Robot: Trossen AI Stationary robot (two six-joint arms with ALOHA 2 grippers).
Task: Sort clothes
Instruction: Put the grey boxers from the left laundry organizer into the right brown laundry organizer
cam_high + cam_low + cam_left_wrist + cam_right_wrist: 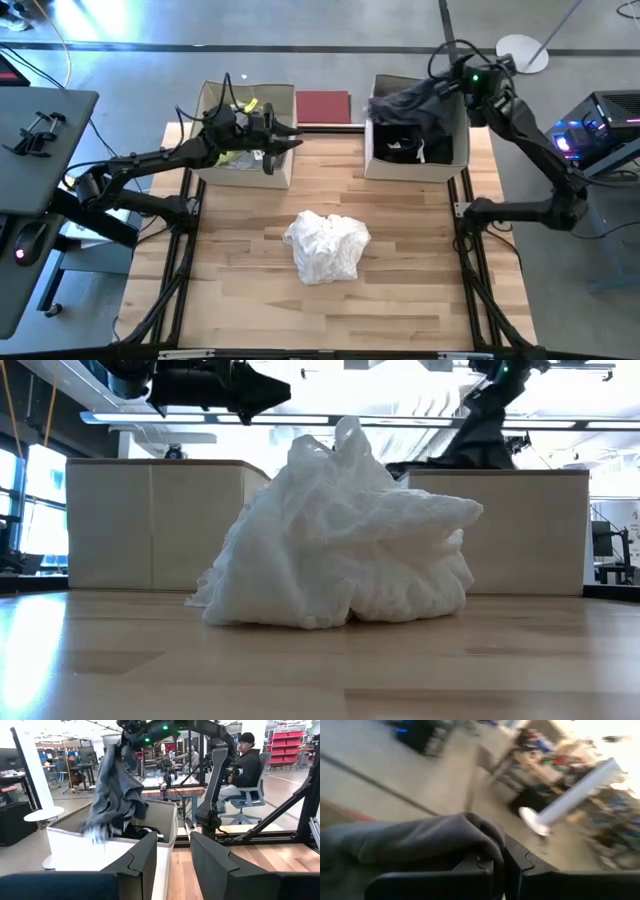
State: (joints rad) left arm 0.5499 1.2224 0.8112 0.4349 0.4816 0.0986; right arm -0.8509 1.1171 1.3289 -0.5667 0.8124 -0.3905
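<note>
A grey garment (412, 100) hangs over the right box (455, 160), clamped in the right gripper (455, 84) above that box's far side; the right wrist view shows the fingers (480, 870) pinched together on a fold of the grey cloth (420, 842), and the left wrist view shows it dangling (117, 790) with its lower end down at the box's rim; dark clothes with a flash of white (405, 145) already lie inside that box; a white garment (327, 245) sits crumpled alone near the middle of the table (420, 300), well apart from both boxes and untouched; in the low view it fills the foreground (340, 545); the left box (285, 172) holds a neon yellow piece (246, 105) and something pale beneath the arm, too hidden to name; the left gripper (295, 143) hovers at that box's inner edge, its fingers (142, 857) apart and holding nothing; a dark red board (323, 106) lies between the boxes at the far edge. By the look of it the sort is well along: most pieces are boxed, the grey one is about to go in, and the white one is all that remains on the table; a person sits at a desk in the room beyond.
</note>
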